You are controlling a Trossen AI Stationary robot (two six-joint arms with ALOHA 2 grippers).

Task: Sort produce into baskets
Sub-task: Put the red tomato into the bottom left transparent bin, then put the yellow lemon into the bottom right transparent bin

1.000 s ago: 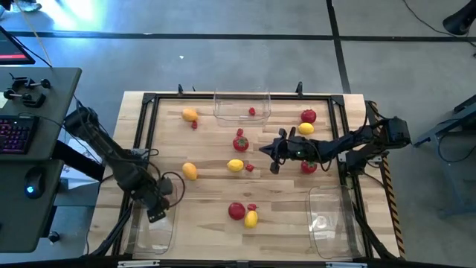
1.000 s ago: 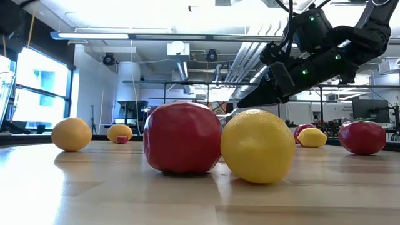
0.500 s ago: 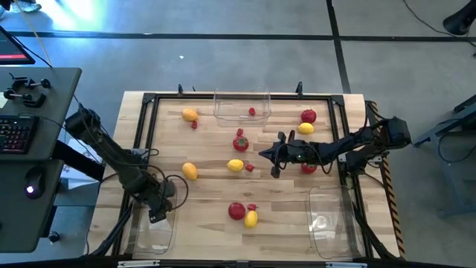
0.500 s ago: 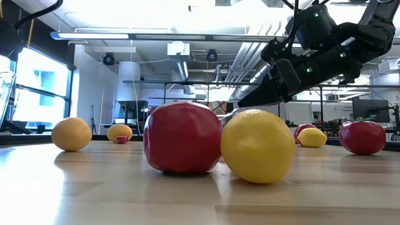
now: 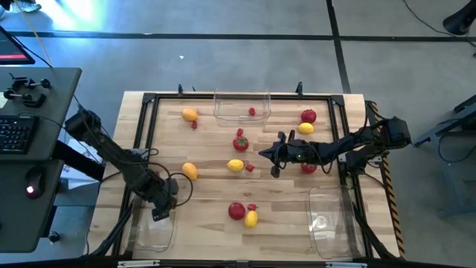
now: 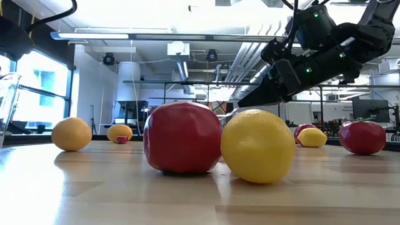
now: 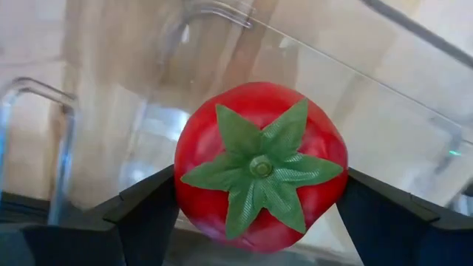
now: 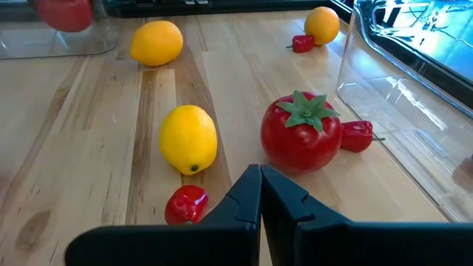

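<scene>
The left gripper point(image 5: 159, 211) hangs at about 7 o'clock on the table, over the far end of the clear left basket point(image 5: 152, 232), with a tomato point(image 7: 260, 164) between its fingers point(image 7: 148, 214) — the jaws stand wide, and whether they grip it or have just let go I cannot tell. The risk, as I judge it, is a release too near the rim: the round tomato could strike the basket wall, bounce out onto the wood and roll toward the black frame point(image 5: 139, 145) at 9 o'clock. The right gripper point(image 5: 271, 158), fully closed and empty, sits just past centre toward 2 o'clock, pointing at a lemon point(image 5: 235, 165) and a small berry point(image 5: 249, 167); a tomato with a green top point(image 5: 240, 143) lies just beyond. Shut fingers coming forward would shove these rather than take them. Open room lies in the middle at 6 o'clock, apart from a dark red fruit, a lemon and a small red pepper — the right basket point(image 5: 327, 221) at 5 o'clock and the far basket point(image 5: 242, 106) at 12 hem the edges.
</scene>
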